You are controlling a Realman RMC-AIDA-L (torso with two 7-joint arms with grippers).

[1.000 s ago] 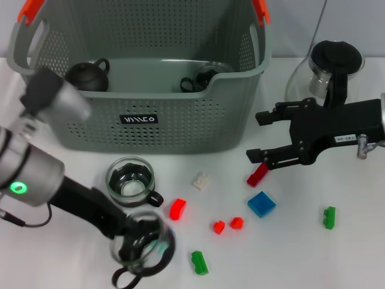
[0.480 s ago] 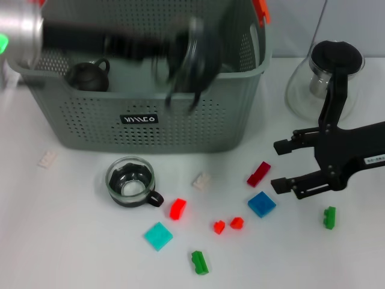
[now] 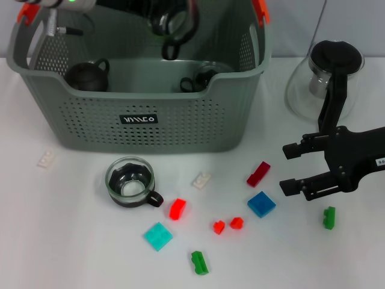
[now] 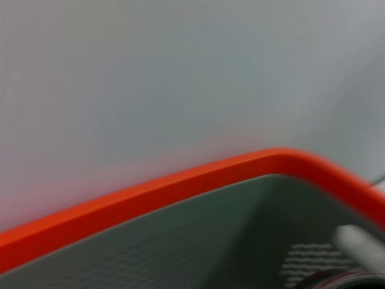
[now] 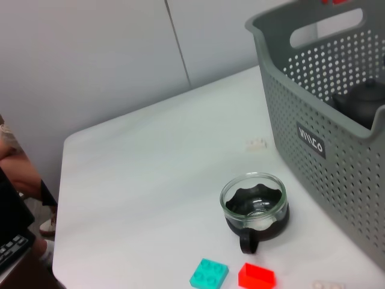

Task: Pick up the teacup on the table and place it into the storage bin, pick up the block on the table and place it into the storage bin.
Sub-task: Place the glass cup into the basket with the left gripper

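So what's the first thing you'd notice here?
The big grey-green storage bin at the back of the table, with the left tool holding a glass teacup above it. In front of the bin sits another teacup, with bright little blocks scattered around, like the blue block.

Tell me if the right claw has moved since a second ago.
Yes. The right claw has pulled back from the dark red block, toward the robot's right.

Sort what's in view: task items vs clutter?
Task items:
- storage bin
- teacup held by the left tool over the bin
- second teacup on the table
- blocks, e.g. red block, blue block, teal block
- right tool, open, near the red block

Clutter:
- glass pitcher
- dark teapot already in the bin
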